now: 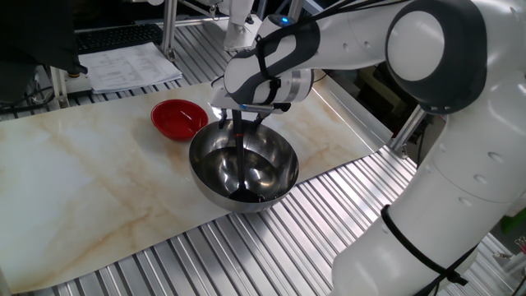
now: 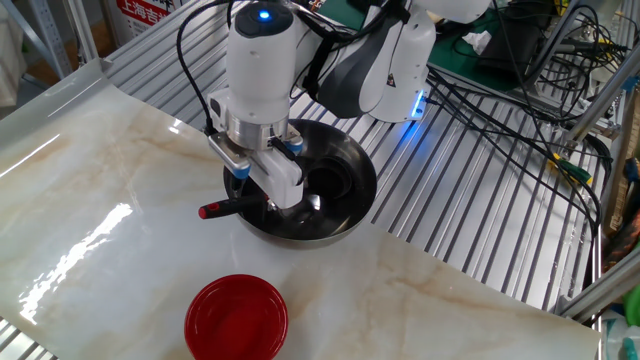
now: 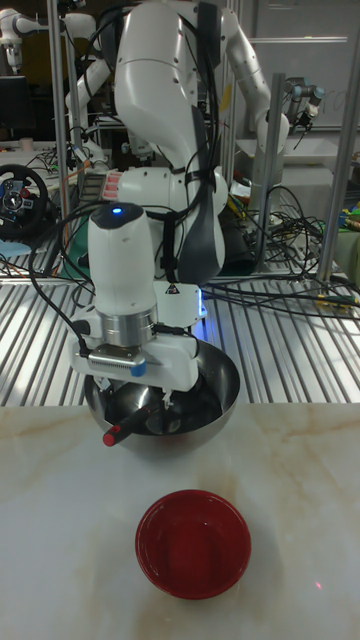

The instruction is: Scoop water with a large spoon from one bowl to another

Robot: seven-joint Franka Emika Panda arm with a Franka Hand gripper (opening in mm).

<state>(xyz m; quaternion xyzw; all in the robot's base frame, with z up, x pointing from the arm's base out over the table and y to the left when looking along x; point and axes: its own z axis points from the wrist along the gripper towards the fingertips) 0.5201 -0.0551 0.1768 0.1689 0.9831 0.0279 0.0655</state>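
Ladle [image 1: 239,164] sits in the large steel bowl [image 1: 279,177], handle slanting up and out over the rim toward the red bowl's side, scoop down at the bowl's bottom; in the other fixed view the handle's red-tipped end [image 2: 205,212] pokes out past the rim over the bench [image 2: 90,200]; your gripper [image 2: 268,192] is open at the handle, just above the steel rim; fingers not closed on it.

Water itself hardly shows; only shine and dark reflections inside the steel bowl, so you cannot judge the level or whether the scoop is full; treat the fill as unknown.

Small red bowl [image 2: 236,318] stands apart on the bench, not touching the steel one, and reads dry from the tall fixed view [image 3: 192,542], though a thin film would not show.

Judged stage: scoop is at the dip, lift not yet begun.

Risks from here, as judgement:
- grip would be far up a long thin handle; the loaded scoop may swing or the handle may twist in the fingers, tipping water out early;
- lifting on a slant may drag the scoop up the steel wall and nudge the bowl, since nothing holds it down;
- the red bowl is shallow and much narrower; a fast pour or an off-centre scoop puts water on the bench;
- drips over the marbled sheet between the two bowls are likely on the carry.
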